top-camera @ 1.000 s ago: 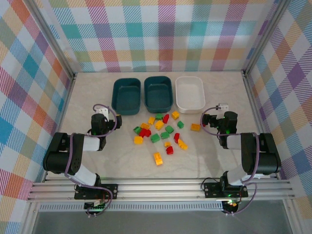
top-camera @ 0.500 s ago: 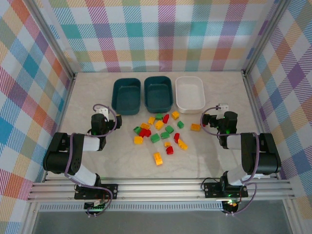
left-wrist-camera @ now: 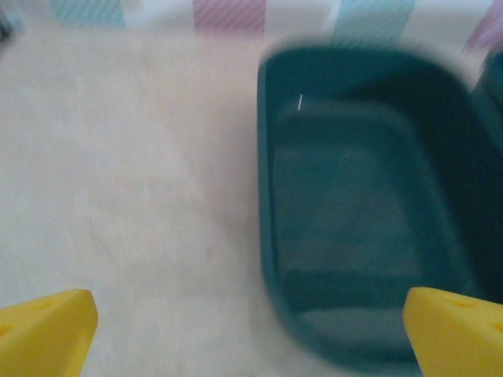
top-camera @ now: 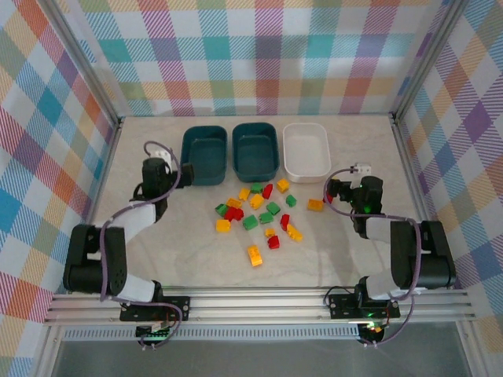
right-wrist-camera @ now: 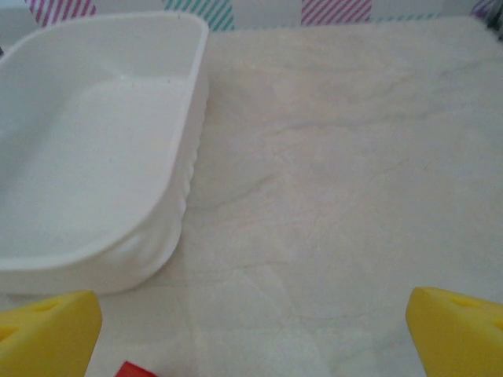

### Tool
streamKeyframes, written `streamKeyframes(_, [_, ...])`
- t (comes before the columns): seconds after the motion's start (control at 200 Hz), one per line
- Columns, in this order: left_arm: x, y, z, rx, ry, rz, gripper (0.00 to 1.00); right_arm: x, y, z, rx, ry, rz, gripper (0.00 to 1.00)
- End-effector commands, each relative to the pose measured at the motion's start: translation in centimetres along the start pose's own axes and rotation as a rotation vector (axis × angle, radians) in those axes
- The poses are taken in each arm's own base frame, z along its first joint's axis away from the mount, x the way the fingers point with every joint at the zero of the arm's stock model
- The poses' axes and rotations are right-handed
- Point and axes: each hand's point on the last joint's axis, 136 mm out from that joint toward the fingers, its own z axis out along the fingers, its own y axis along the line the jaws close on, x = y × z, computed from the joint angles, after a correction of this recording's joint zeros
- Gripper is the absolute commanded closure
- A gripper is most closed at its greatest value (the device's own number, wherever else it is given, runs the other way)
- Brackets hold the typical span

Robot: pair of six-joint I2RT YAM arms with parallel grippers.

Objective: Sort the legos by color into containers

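Left arm (top-camera: 137,214) has reached toward the left teal bin (top-camera: 203,153); both jaws wide, empty; right wrist glimpses red lego (right-wrist-camera: 134,369).

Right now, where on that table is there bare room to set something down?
Bare table lies right of the white bin, out to the wall, and in the near strip between the legos and the arm bases. Crowded: the middle, where legos scatter in front of the teal bins.

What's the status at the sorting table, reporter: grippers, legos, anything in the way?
Left gripper open, near left teal bin. Right gripper open, near white bin. Legos loose on table, bins empty. Path looks clear.
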Motion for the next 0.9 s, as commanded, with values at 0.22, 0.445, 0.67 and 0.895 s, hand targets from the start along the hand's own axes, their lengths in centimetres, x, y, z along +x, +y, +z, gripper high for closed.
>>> streamKeyframes(0.22, [-5.3,-0.3,-9.6,0.047,-0.178,-0.149,0.00,-11.5,0.7,-6.8,0.067,-0.058,0.242,0.00])
streamKeyframes(0.445, [-5.9,3.3,-15.0,-0.046,-0.310,-0.629,0.00,-10.7,1.1,-8.1,0.012,-0.078,0.594,0.00])
streamKeyframes(0.67, [-0.4,5.3,-15.1,-0.132,-0.266,-0.906,0.02,-4.3,1.7,-5.2,0.104,0.346,0.548,0.18])
streamKeyframes(0.895, [5.3,-0.2,-12.7,0.038,0.121,-0.846,0.19,1.0,1.5,-3.7,0.147,0.520,0.511,0.22])
